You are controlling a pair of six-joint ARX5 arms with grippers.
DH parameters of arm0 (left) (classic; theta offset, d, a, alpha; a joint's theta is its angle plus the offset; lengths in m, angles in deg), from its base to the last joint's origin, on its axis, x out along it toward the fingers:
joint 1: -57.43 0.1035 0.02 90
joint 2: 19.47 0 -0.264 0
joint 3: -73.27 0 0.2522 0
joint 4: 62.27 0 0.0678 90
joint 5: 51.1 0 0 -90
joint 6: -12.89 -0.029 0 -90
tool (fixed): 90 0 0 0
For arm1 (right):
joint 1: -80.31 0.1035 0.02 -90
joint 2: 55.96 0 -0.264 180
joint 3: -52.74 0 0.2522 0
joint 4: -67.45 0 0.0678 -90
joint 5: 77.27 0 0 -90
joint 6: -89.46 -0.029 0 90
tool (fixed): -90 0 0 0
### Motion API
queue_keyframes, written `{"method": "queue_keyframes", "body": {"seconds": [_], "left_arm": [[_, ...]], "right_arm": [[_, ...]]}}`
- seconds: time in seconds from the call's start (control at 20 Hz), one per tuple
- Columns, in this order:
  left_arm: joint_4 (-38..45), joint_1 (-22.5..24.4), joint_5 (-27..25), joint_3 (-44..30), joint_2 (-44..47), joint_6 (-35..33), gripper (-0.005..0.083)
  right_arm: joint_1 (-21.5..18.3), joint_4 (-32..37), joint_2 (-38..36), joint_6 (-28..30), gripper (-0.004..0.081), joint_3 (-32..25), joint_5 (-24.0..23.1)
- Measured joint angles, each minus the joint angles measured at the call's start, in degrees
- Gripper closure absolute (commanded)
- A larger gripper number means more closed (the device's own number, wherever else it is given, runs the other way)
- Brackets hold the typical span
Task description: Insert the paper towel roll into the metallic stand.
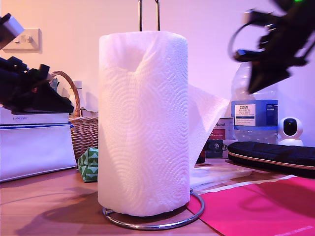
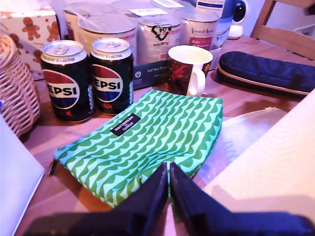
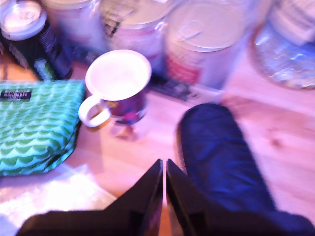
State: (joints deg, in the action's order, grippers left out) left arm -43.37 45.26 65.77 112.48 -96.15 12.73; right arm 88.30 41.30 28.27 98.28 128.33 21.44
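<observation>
The paper towel roll (image 1: 142, 123) stands upright in the middle of the exterior view, seated on the metallic stand. The stand's ring base (image 1: 157, 226) circles its foot and the two-rod loop (image 1: 148, 14) pokes out above it. A loose sheet (image 1: 206, 113) flares off toward the exterior view's right. My first gripper (image 1: 69, 107) (image 2: 169, 172) hangs shut and empty at the exterior view's left, clear of the roll; the roll's white side (image 2: 275, 167) shows beside it. My second gripper (image 1: 253, 88) (image 3: 164, 167) is raised at the exterior view's upper right, shut and empty.
A wicker basket (image 1: 83, 128), a white bag (image 1: 34, 142) and a green patterned pouch (image 2: 147, 142) sit at the exterior view's left. Behind are two Pepsi cans (image 2: 66, 78), a mug (image 3: 118, 83) and tins. A dark blue case (image 1: 275, 155), water bottle (image 1: 253, 108) and pink mat (image 1: 266, 206) lie right.
</observation>
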Motion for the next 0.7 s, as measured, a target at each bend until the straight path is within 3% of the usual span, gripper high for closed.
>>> {"method": "queue_keyframes", "body": {"seconds": [0.35, 0.7], "left_arm": [[-0.96, 1.36, 2.01, 0.00, 0.98, 0.00, 0.0797], [-8.98, 1.36, 2.03, 0.00, 12.68, 0.24, 0.0797]], "right_arm": [[-2.84, 5.55, -15.08, -1.31, 0.0782, -15.02, 2.86], [-3.41, 7.08, -34.29, -2.97, 0.0782, -26.69, 3.06]]}}
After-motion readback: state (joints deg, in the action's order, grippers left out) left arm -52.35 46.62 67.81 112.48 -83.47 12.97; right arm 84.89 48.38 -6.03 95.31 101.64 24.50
